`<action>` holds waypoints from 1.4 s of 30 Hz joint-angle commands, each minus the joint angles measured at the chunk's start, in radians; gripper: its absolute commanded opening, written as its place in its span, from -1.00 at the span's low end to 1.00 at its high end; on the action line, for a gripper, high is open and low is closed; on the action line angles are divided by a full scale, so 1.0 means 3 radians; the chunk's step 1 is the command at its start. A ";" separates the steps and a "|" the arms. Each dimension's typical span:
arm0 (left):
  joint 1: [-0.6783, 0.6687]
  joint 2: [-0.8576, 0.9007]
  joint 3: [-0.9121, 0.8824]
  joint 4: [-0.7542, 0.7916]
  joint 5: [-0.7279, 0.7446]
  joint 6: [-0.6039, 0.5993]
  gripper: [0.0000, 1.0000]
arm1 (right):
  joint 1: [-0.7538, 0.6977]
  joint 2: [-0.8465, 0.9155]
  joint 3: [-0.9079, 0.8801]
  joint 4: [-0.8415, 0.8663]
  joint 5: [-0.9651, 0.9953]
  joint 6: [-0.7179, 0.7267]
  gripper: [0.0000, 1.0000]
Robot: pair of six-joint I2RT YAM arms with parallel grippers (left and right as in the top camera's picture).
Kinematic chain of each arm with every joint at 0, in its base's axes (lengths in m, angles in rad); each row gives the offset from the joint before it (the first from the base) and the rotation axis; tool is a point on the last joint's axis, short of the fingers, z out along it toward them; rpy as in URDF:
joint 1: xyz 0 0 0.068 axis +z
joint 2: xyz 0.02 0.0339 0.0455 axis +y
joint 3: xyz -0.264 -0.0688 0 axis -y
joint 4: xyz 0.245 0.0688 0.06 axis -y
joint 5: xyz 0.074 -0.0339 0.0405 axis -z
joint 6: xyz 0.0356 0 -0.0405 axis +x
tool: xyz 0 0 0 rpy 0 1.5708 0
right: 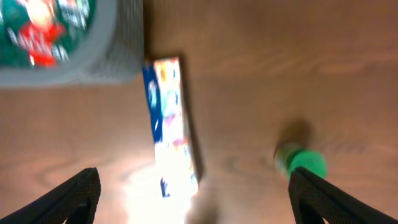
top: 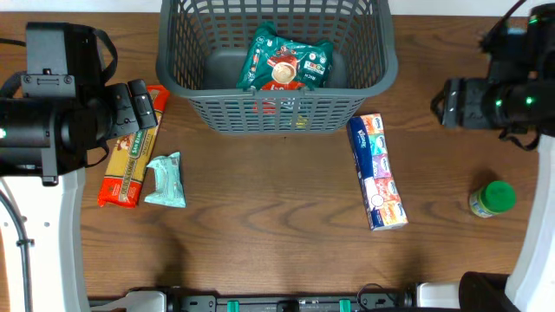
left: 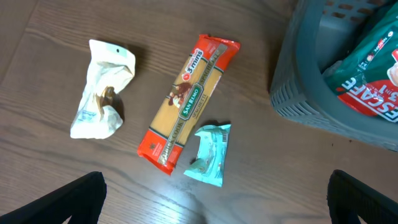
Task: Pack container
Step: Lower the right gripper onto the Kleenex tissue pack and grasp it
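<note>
The container (top: 277, 111) is a dark grey slotted basket at the table's far middle, with a green coffee packet (top: 286, 59) inside. It also shows in the left wrist view (left: 298, 93) and the right wrist view (right: 112, 59). My left gripper (left: 217, 205) is open and empty, above a red pasta packet (left: 186, 102), a teal packet (left: 210, 154) and a crumpled white packet (left: 102, 90). My right gripper (right: 199, 199) is open and empty, high above a blue and white pack (right: 171, 118) and a green-capped jar (right: 305, 163).
In the overhead view the pasta packet (top: 130, 160) and teal packet (top: 166, 180) lie left of the basket, the blue and white pack (top: 378, 172) right of it, and the jar (top: 492, 199) far right. The left arm (top: 52, 113) hides the white packet.
</note>
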 commanded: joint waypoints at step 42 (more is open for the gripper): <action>0.0011 0.0000 -0.0033 -0.0047 -0.0004 0.0033 0.97 | 0.0575 0.0064 -0.4157 0.3764 -0.0315 0.0031 0.98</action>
